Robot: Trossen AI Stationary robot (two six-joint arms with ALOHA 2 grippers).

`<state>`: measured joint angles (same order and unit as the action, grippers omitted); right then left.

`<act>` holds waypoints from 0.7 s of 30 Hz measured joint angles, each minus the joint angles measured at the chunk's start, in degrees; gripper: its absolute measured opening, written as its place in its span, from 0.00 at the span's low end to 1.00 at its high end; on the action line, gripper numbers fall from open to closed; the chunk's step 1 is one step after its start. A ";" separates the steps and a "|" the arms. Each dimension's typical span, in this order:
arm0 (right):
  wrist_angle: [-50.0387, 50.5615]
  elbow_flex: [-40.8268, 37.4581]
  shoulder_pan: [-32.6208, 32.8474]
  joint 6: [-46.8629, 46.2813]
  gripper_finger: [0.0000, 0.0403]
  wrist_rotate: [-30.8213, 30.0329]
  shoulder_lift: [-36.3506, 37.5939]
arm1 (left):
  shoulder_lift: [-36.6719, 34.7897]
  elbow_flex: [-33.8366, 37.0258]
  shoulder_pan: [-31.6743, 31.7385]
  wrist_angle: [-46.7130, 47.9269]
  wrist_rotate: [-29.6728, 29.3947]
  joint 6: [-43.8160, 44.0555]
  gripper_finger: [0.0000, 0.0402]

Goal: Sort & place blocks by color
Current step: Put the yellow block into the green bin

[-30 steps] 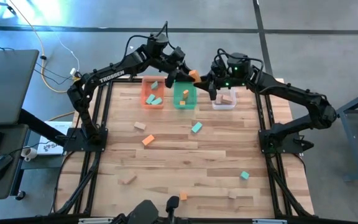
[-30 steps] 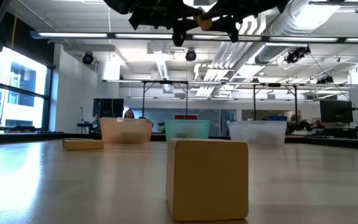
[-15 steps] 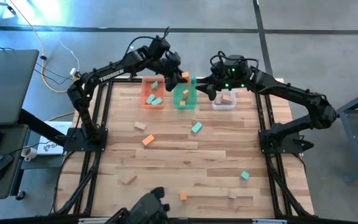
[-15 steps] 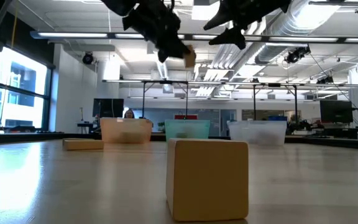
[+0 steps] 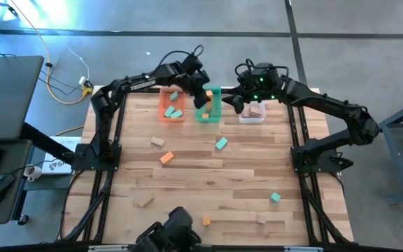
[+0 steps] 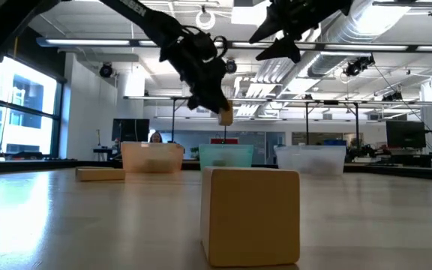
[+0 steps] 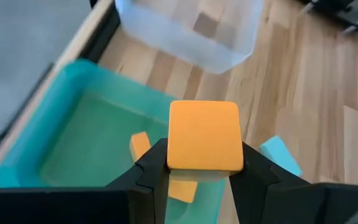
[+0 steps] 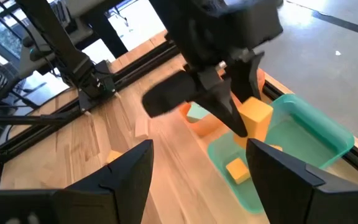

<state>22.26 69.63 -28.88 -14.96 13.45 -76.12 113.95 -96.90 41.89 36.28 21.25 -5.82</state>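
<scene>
My left gripper (image 5: 203, 96) is shut on an orange block (image 7: 204, 135) and hangs above the green tray (image 5: 215, 112). The same block shows at the fingertips in the low view (image 6: 226, 116). Two orange blocks (image 7: 140, 146) lie in that tray. The orange tray (image 5: 162, 105) beside it holds teal blocks (image 5: 172, 110). A tan block (image 7: 207, 23) lies in the clear tray (image 5: 252, 117). My right gripper (image 8: 201, 180) stands open in the air near the clear tray, touching nothing. My left gripper pinches the orange block by two opposite sides (image 7: 174, 157) between its two fingers (image 7: 151, 175). The fingers slant down from above. The block is lifted clear, above the green tray's inside.
Loose blocks lie on the wooden table: tan (image 5: 157, 141), orange (image 5: 166, 158), teal (image 5: 221, 143), teal (image 5: 275, 197), tan (image 5: 143, 203), orange (image 5: 206, 221), tan (image 5: 262, 219). An orange block (image 6: 250, 216) stands close before the low camera. The three trays line the far edge.
Both grippers were at the orange block in the air. My right gripper has opened and let go of it. My left gripper has carried the block away from the right gripper, down and toward the near edge, over the green tray.
</scene>
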 joint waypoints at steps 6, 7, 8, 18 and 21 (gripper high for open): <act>1.67 -0.04 -0.02 0.00 0.60 -0.04 0.00 | 2.94 0.00 0.40 0.35 0.05 1.66 0.25; 1.90 -0.04 -0.02 0.00 0.60 -0.04 0.00 | 3.39 0.00 0.40 0.41 0.16 1.73 0.25; 2.01 -0.04 -0.02 0.00 0.60 -0.05 0.00 | 3.73 0.00 0.40 0.37 0.14 1.75 0.25; 2.16 -0.04 0.00 -0.94 0.60 -1.88 0.00 | 6.83 0.00 0.33 0.29 0.13 2.76 0.25; 2.52 -0.04 0.03 -2.08 0.60 -1.86 0.00 | 7.66 0.00 0.33 0.38 0.12 3.46 0.26</act>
<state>24.78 69.58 -28.86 -17.05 11.60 -76.12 121.61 -96.90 42.22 36.66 21.37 -2.37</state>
